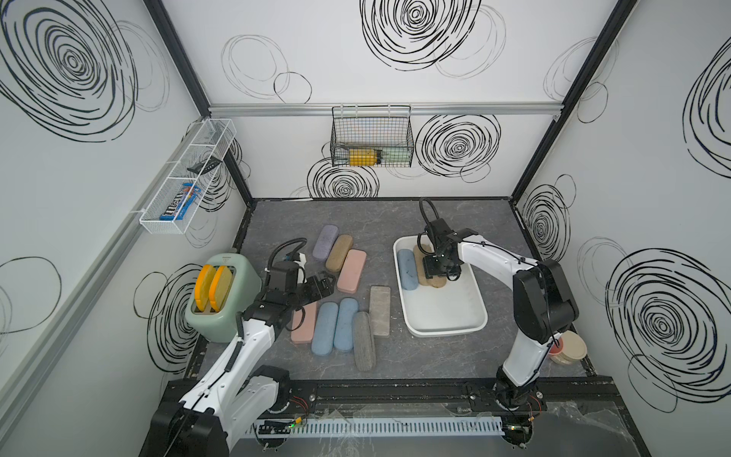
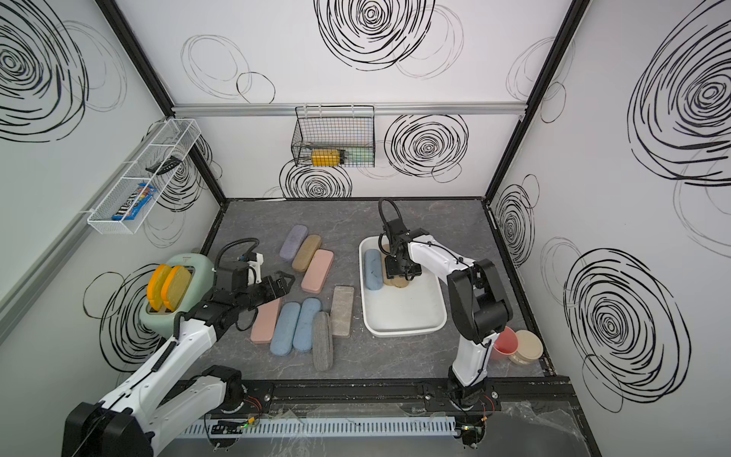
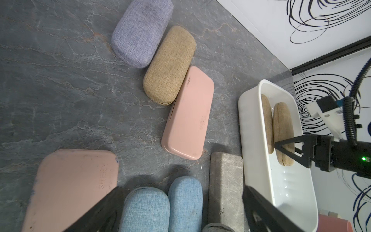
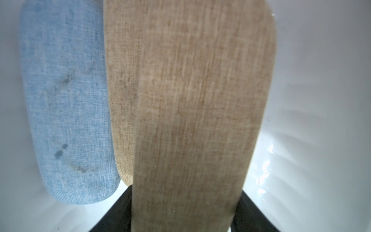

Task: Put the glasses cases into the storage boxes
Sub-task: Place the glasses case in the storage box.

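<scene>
**Top views.** R gripper [image 1: 435, 273] points down into the far half of the white bin [image 1: 447, 320]. Its jaws are clamped on a tan case [image 1: 438, 281], whose near end shows under the fingers. A 2nd tan case [image 1: 421, 250] lies just beside it, mostly hidden by the wrist. A blue case [image 1: 407, 270] lies next to that, along the bin wall facing the L arm.

L gripper [image 2: 283, 283] hangs over the table w/ jaws wide and holds nothing. It is above the far end of a near pink case [image 1: 303, 330]. Around it on the table:
- far side: lilac case [image 1: 326, 242], tan table case [image 1: 339, 253] and far pink case [image 1: 352, 271], side by side;
- near side: two blue cases [image 1: 325, 329] and a dark grey case [image 1: 364, 347];
- between this group and the bin, just beside the bin wall: grey case [image 1: 379, 311].

A green toaster [image 1: 223, 300] w/ two yellow slices stands close to the L arm.

**L wrist view.** Both L fingers [image 3: 100, 211] stand far apart. The two blue cases lie between them, the near pink case outside one finger, the grey case inside the other. The bin rim [image 3: 249, 128] sits beyond the grey case.

**R wrist view.** The tan case [image 4: 190, 120] fills the gap between both R fingers [image 4: 118, 211]. It partly overlaps the 2nd tan case [image 4: 122, 100]. Contact w/ the bin floor: cannot tell.
</scene>
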Controlling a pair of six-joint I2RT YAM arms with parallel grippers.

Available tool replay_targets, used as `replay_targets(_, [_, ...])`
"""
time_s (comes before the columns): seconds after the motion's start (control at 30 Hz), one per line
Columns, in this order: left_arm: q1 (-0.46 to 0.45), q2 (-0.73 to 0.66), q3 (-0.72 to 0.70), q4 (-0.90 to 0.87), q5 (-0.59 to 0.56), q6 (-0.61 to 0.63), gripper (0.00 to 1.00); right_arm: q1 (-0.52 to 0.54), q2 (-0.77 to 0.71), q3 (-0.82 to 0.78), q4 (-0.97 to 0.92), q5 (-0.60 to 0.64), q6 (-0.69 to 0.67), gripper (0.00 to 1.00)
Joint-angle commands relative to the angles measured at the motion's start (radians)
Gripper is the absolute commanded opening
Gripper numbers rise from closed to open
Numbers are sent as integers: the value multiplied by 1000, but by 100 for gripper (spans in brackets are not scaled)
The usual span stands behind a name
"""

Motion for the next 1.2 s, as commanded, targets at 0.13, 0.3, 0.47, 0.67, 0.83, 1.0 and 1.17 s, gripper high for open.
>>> replay_targets(0.13, [-10,-4,-6,34,0,-4,96,-42,34,98,-79,111,24,60])
replay_targets(0.3, [-12,-4,-7,35,-3,-5,96,-43,48,112,-69,116,7,61])
replay_targets(0.47, [-16,-5,-5,29,-4,-4,96,-43,92,110,-82,190,-1,61])
replay_targets(0.67, [-22,2,-7,30,-9,-6,96,-47,116,118,-61,200,-7,61])
replay_targets(0.83, [-34,-3,-6,24,-19,-6,96,-52,133,132,-62,225,2,63])
replay_targets(1.0, [-42,-4,-5,21,-27,-7,96,-53,129,132,-49,207,4,67])
replay_targets(1.17, [-46,-5,-2,15,-32,-7,96,-53,137,153,-49,199,2,69])
